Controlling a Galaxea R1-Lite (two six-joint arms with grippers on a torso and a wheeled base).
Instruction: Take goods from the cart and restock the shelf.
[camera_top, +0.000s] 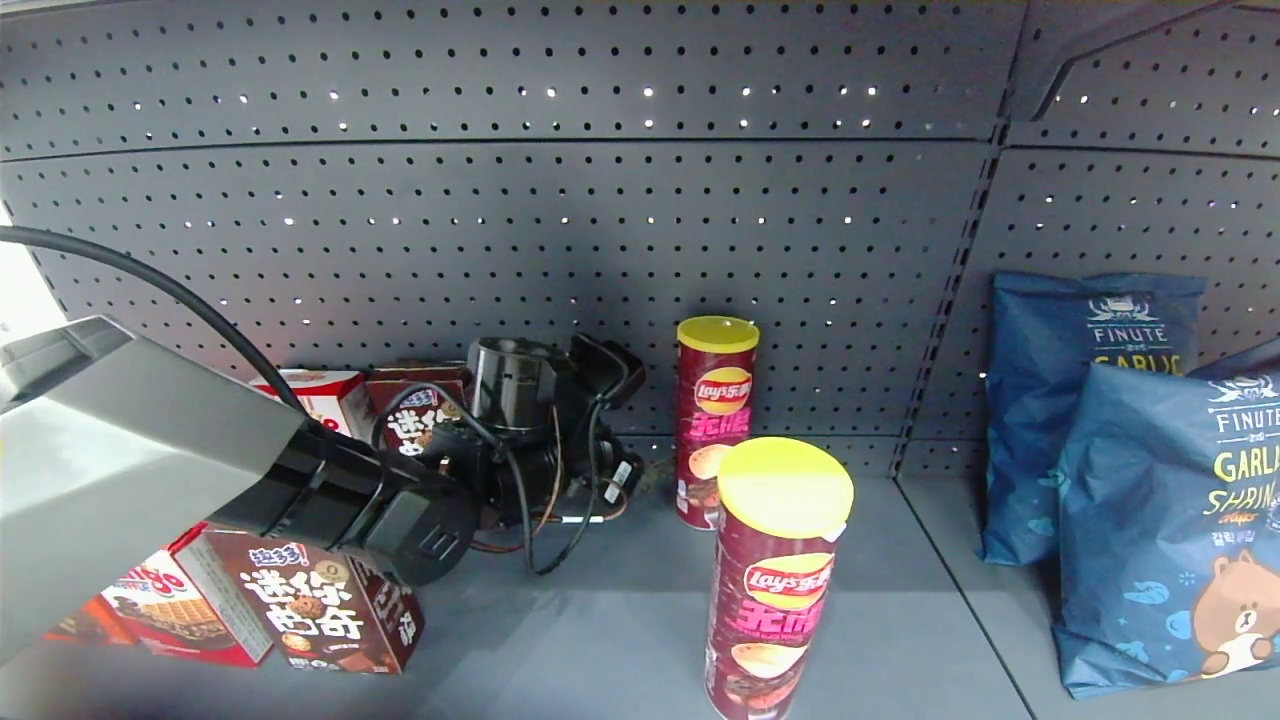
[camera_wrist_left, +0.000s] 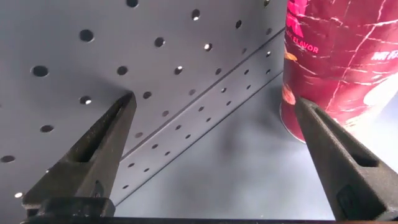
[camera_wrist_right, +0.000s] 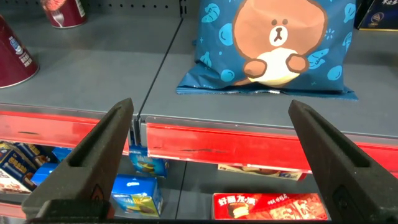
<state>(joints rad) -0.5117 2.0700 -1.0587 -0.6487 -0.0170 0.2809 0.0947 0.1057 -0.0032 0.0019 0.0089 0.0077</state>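
Observation:
My left gripper (camera_wrist_left: 212, 99) is open with nothing between its fingers, low over the grey shelf (camera_top: 620, 620) and pointing at the pegboard back wall. A maroon chip can with a yellow lid (camera_wrist_left: 342, 56) stands just beside one finger (camera_wrist_left: 339, 155), apart from it. On the shelf my left wrist (camera_top: 520, 430) sits to the left of that back can (camera_top: 715, 420). A second, matching can (camera_top: 780, 580) stands nearer the front. My right gripper (camera_wrist_right: 211, 107) is open and empty in front of the shelf's red edge strip (camera_wrist_right: 249, 146).
Brown cookie boxes (camera_top: 320, 610) and red boxes (camera_top: 160, 610) lie at the shelf's left, with more boxes (camera_top: 320, 395) behind my arm. Blue snack bags (camera_top: 1170, 540) lean at the right, one with a bear (camera_wrist_right: 273, 46). A lower shelf holds blue packs (camera_wrist_right: 137, 193) and a red box (camera_wrist_right: 267, 208).

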